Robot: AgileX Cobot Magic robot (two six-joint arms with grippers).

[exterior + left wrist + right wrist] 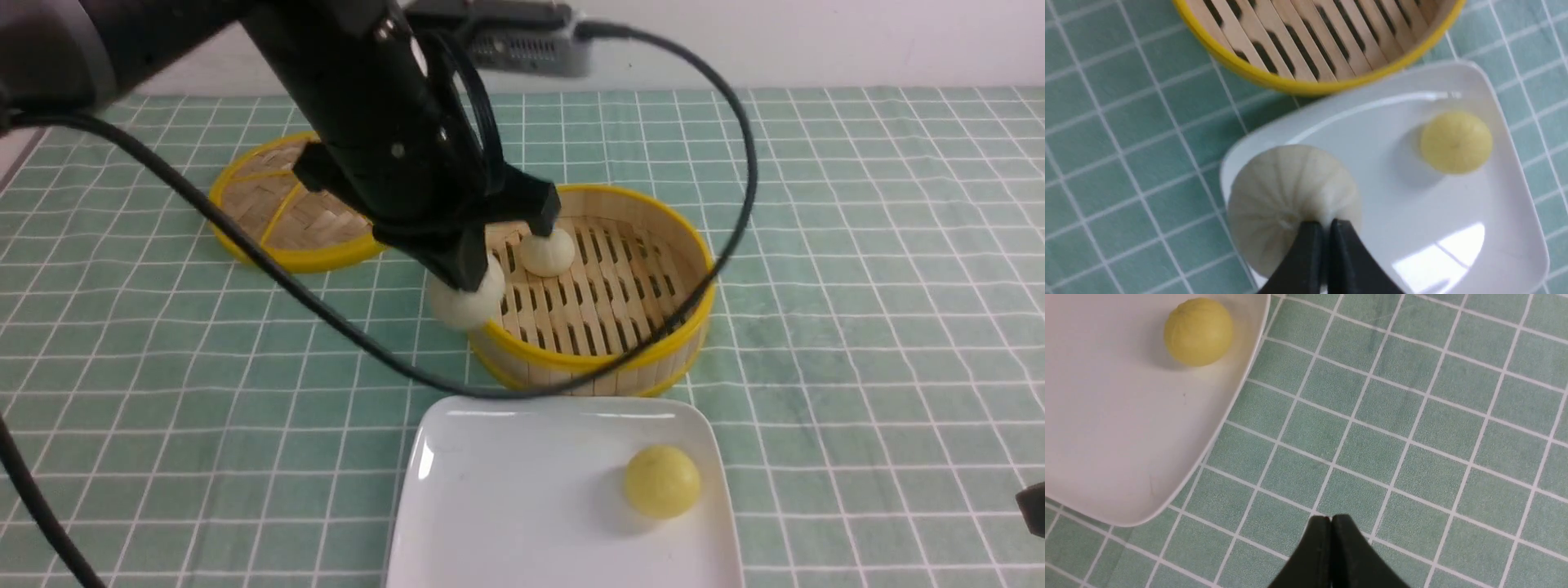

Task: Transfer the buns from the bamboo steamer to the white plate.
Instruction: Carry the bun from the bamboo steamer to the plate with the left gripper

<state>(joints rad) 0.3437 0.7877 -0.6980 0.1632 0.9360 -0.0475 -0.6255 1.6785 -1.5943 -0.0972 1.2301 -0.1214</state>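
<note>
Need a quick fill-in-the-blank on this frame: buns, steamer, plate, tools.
1. The left tool, shut, pinches a pale cream-white round bun by its ___.
2. The round light-bamboo steamer basket holds ___ other cream-white bun.
3. The round bun on the glossy white square plate is ___.
4. The right tool is shut and holds ___.
Missing: top; one; yellow; nothing.

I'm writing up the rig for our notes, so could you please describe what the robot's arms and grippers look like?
The left arm is glossy black, with a thick black cable plugged into a grey module above it. Both the left gripper and right gripper have matte black fingers tapering to narrow tips. No markings show.
</note>
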